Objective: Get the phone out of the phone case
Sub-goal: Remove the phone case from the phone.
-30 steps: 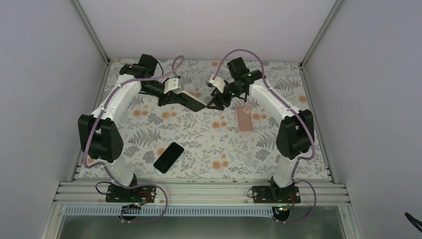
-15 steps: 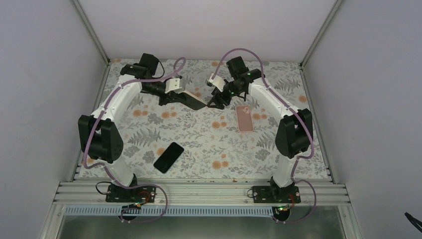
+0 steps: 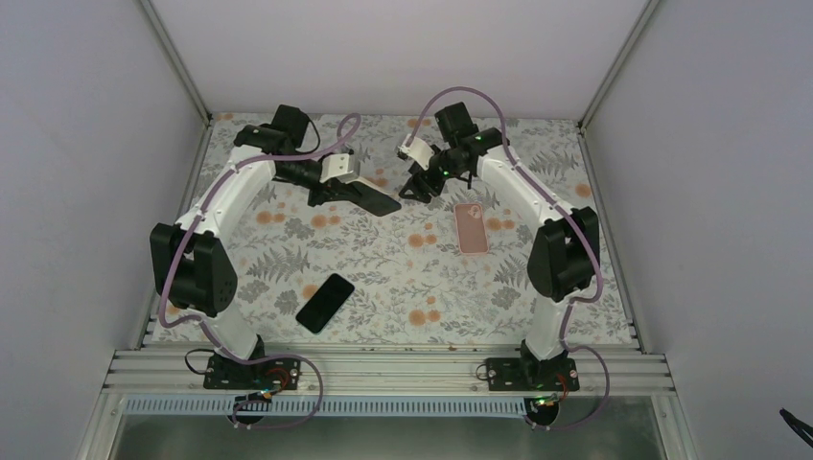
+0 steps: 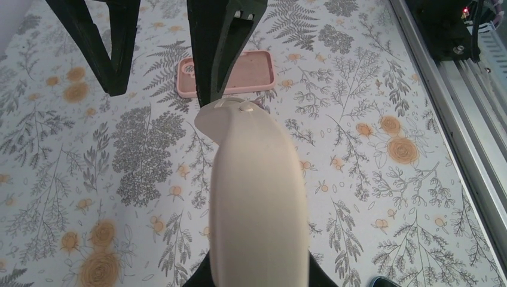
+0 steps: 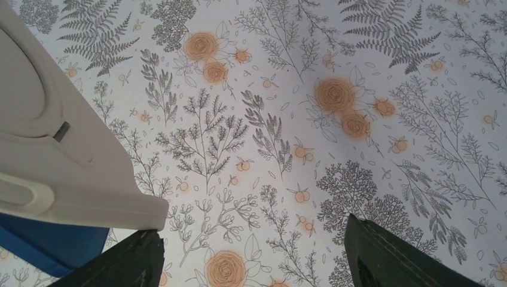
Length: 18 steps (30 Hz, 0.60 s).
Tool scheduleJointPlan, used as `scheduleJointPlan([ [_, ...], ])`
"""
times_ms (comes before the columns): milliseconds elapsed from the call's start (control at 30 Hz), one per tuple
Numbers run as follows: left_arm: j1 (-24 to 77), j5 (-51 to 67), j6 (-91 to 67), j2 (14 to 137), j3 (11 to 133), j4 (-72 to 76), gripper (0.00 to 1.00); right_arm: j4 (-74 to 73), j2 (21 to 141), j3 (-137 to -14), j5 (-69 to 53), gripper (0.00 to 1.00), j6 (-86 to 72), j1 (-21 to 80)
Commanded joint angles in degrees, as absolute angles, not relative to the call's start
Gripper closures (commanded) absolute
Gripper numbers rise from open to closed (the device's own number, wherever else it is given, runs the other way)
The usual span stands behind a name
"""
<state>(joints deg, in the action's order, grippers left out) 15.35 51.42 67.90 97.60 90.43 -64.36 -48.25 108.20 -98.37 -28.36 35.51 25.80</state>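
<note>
The left tool is pressed together on one end of a cream phone case, holding it clear of the floral surface in the upper middle of the overhead view. From above, the held slab shows a dark top face, which is probably the screen of the phone seated in the case. The right wrist view shows a blue strip under the cream shell at lower left, but I cannot tell for sure whether that strip is part of the phone.

The right tool hangs just beside the free end of the case with its fingers spread wide and nothing between them. In its own camera both fingertips sit at the bottom edge of the frame, with the case at the left edge and not touching either one.

Lower on the surface a separate black phone lies flat at lower left of centre. A pink case lies flat to the right of centre, and both are well apart from the arms.

As I read it, the held phone has not come out. The case is lifted and presented, but no corner has been peeled and the other tool has no grip. What remains is to catch an edge of the case or phone, work the two apart, and set them down.
</note>
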Motion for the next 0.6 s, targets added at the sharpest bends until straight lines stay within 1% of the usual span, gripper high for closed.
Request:
scheduleJointPlan([
  [0, 20.6, 68.5, 70.5, 94.8, 89.4, -77.8, 0.98, -29.9, 110.2, -103.6, -23.1, 0.23, 32.9, 25.0],
  [100, 20.6, 68.5, 70.5, 95.0, 89.7, -77.8, 0.98, -30.8, 110.3, -104.1, -24.0, 0.22, 33.2, 25.0],
  [200, 20.5, 68.8, 70.7, 95.8, 90.3, -77.8, 0.98, -33.9, 109.2, -103.4, -29.8, 0.22, 34.7, 25.5],
  [267, 20.6, 69.1, 70.7, 96.7, 90.9, -77.8, 0.98, -35.2, 108.0, -101.7, -31.4, 0.22, 35.2, 27.2],
  [400, 20.5, 70.0, 70.3, 97.9, 92.5, -77.8, 0.98, -32.2, 105.2, -96.8, -33.9, 0.21, 33.2, 30.8],
  [567, 20.0, 70.4, 70.2, 97.7, 92.8, -77.8, 0.98, -32.8, 106.7, -99.5, -36.6, 0.20, 30.4, 35.3],
])
